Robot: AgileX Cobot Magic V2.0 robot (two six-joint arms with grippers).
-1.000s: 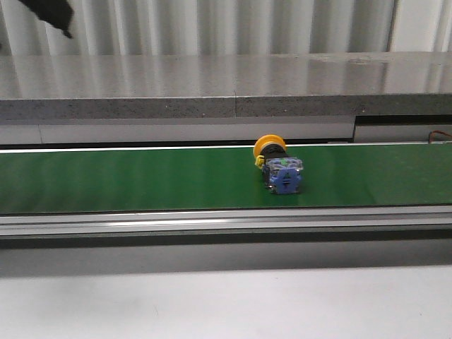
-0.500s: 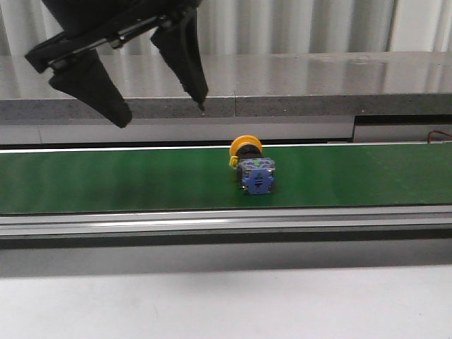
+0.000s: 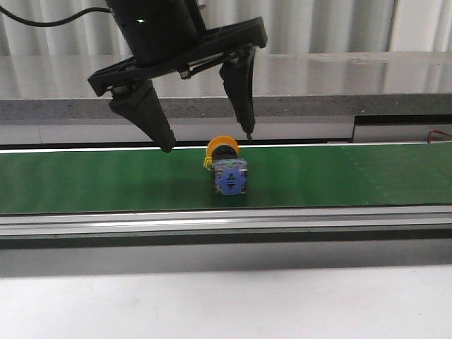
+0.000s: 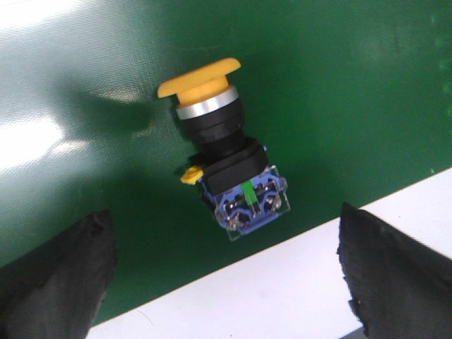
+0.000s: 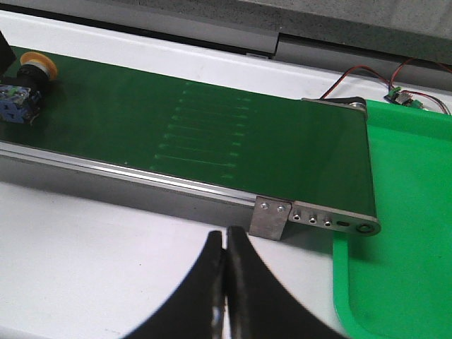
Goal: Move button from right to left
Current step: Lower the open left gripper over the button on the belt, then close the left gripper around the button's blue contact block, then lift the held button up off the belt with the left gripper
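we see the button [image 3: 226, 167] lying on its side on the green belt [image 3: 106, 180], roughly at the middle of the front view. its long axis runs across the belt: the yellow mushroom head points toward the far edge, slightly to the left, and the blue-and-clear contact block faces the near edge and the camera. in the left wrist view the button [image 4: 222, 162] shows a smooth rounded yellow cap, a thin silver ring under it, a matte black round collar, then a boxy block with a small green mark and a yellow tab at its side.

the left end effector [image 3: 206, 141] hangs just above the button, released, its two black tapered fingers spread wide, one on each side of the button and not touching it. in the left wrist view both dark, rough-looking fingertips [image 4: 53, 272] straddle the button.

the right end effector [image 5: 226, 279] is clenched on nothing, its smooth black fingers pressed together over the pale table [image 5: 85, 254]. the belt [image 5: 212, 141] looks finely textured, with a metal side rail [image 5: 141, 180], and a bright green plastic tray [image 5: 402, 226] sits at its end.
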